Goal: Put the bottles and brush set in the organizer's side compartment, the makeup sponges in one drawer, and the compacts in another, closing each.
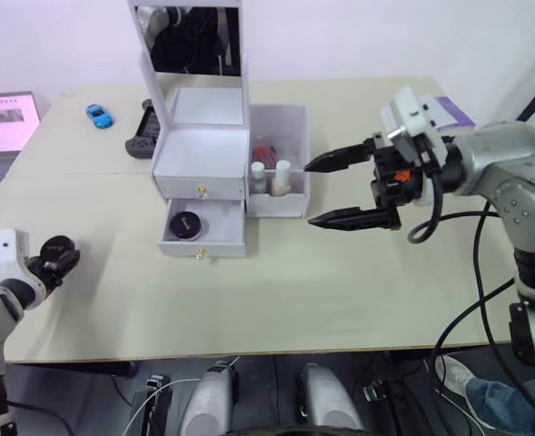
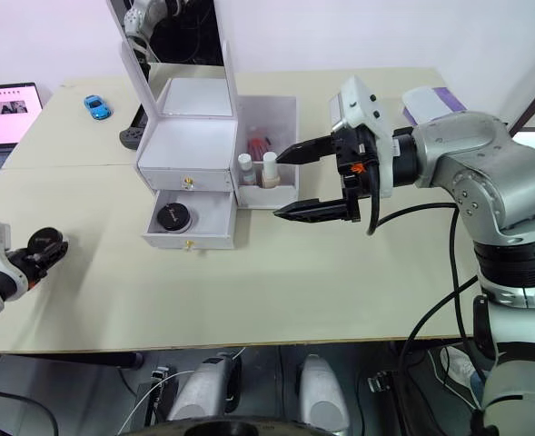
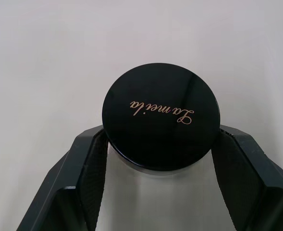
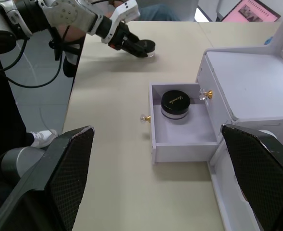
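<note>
The white organizer (image 1: 201, 136) has its upper drawer shut and its lower drawer (image 1: 203, 241) pulled open, with one black compact (image 1: 187, 224) inside. Two bottles (image 1: 282, 173) stand in the side compartment (image 1: 294, 118), with a red item (image 1: 265, 153) behind them that looks like the brush set. My right gripper (image 1: 311, 193) hangs open just right of that compartment, holding nothing. At the table's left front, my left gripper (image 1: 60, 257) is shut on a second black compact (image 3: 160, 120). The makeup sponges are out of view.
A blue toy car (image 1: 97, 114) and a black controller (image 1: 143, 136) lie behind the organizer on the left. A laptop (image 1: 4, 123) sits at the far left. A purple-and-white box (image 1: 453, 113) lies behind my right arm. Cables hang off my right arm.
</note>
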